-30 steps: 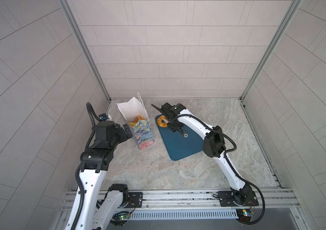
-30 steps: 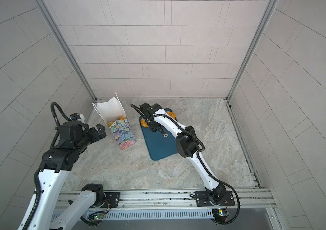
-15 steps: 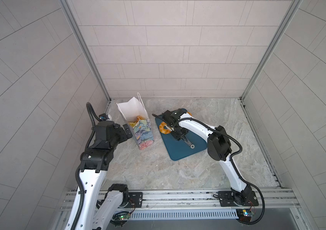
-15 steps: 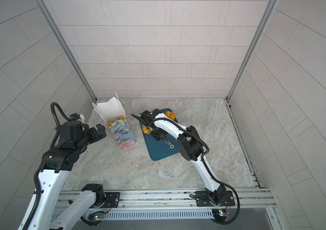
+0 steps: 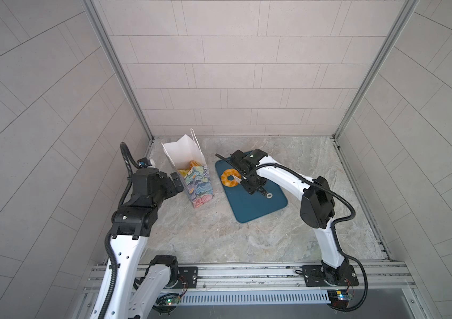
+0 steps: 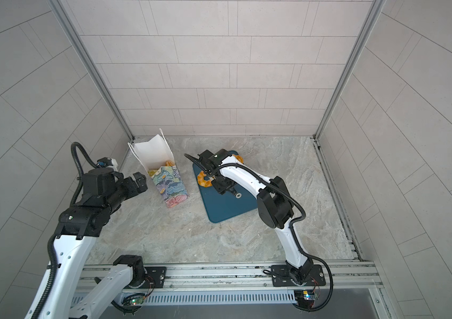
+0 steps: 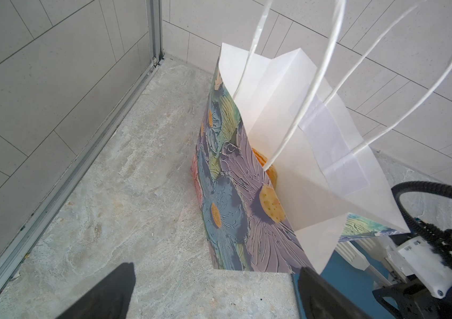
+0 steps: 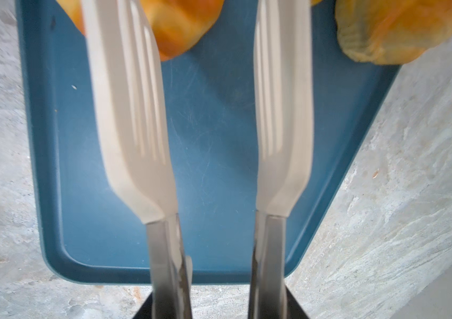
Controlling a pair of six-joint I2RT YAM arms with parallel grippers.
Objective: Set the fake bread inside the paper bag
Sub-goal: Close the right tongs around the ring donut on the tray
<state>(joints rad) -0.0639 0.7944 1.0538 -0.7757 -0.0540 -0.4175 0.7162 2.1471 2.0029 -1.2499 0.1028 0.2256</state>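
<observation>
Two glossy pieces of fake bread [image 8: 180, 24] lie at the top edge of the right wrist view on the teal tray [image 8: 213, 138], likely light, rigid and slippery, so the white tongs [image 8: 131, 124], held spread and empty by the right gripper [image 8: 223, 310], should pinch across the middle.

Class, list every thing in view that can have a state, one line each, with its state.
Tray: flat on table.
Bag: upright, open, bread inside.
Ring: lying on tray, under a tongs blade.
Second pastry: at tray's far corner, ungripped.
Tongs: blades apart, one over ring.
Right gripper: shut on tongs.
Left gripper: open, empty, beside bag.
</observation>
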